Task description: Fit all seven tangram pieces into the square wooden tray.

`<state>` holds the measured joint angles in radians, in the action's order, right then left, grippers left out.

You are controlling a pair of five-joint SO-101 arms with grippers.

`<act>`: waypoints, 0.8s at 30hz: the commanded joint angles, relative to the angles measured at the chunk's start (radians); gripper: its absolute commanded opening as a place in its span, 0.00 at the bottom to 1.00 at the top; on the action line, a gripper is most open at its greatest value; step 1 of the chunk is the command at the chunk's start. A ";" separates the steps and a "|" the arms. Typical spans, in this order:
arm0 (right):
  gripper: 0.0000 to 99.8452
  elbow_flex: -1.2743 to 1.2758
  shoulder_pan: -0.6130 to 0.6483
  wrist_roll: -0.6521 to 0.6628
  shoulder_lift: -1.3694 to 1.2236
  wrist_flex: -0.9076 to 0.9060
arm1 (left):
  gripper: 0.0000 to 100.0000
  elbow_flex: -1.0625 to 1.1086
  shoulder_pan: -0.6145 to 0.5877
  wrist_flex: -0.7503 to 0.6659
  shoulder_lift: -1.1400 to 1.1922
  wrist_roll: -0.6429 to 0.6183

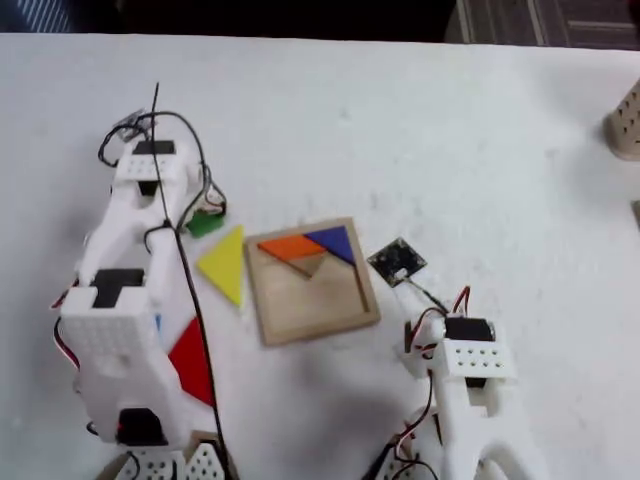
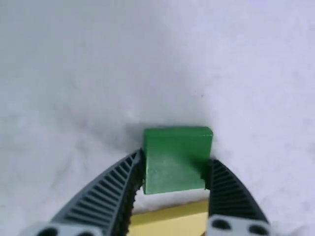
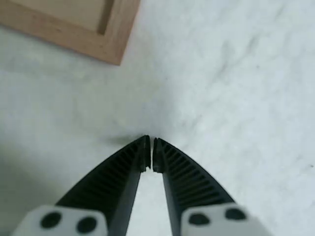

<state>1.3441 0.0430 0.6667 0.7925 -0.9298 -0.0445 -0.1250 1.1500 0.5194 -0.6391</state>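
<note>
Green tangram piece (image 2: pixel 177 152), small and square-faced, sits between the ribbed dark fingers (image 2: pixel 118 189) of my left gripper (image 2: pixel 173 162), which is narrowed until both fingers press its two sides. I cannot tell whether the piece is off the white table (image 1: pixel 400 120). My left arm (image 1: pixel 130 270) stretches from the near left edge toward the far side, wrist bent down, so the gripper and the green piece are just left of the yellow triangle (image 1: pixel 225 263), which lies beside the left rim of the square wooden tray (image 1: pixel 320 328). An orange parallelogram (image 1: pixel 290 246) and a blue triangle (image 1: pixel 337 242) lie inside the tray along its far side, touching each other. A red triangle (image 1: pixel 193 362) lies on the table at the near left, partly under my left arm. My right arm (image 1: pixel 470 400) is drawn back at the near right, low to the table. My right gripper (image 3: pixel 150 147) has its tips together with nothing between them, near the tray's corner.
</note>
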 commanded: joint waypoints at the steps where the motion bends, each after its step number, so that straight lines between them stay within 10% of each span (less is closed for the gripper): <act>1: 0.02 -0.003 0.010 0.012 0.016 0.013 | 0.03 -0.017 0.036 0.060 -0.124 0.058; 14: 0.02 -0.003 0.010 0.012 0.016 0.013 | 0.04 0.086 0.025 -0.032 -0.200 0.118; 24: 0.02 -0.003 0.010 0.012 0.016 0.013 | 0.26 0.095 -0.021 -0.052 -0.160 0.020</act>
<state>1.3441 0.0430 0.6667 0.7925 -0.9298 0.0568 -0.1066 1.1132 0.3859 -0.5332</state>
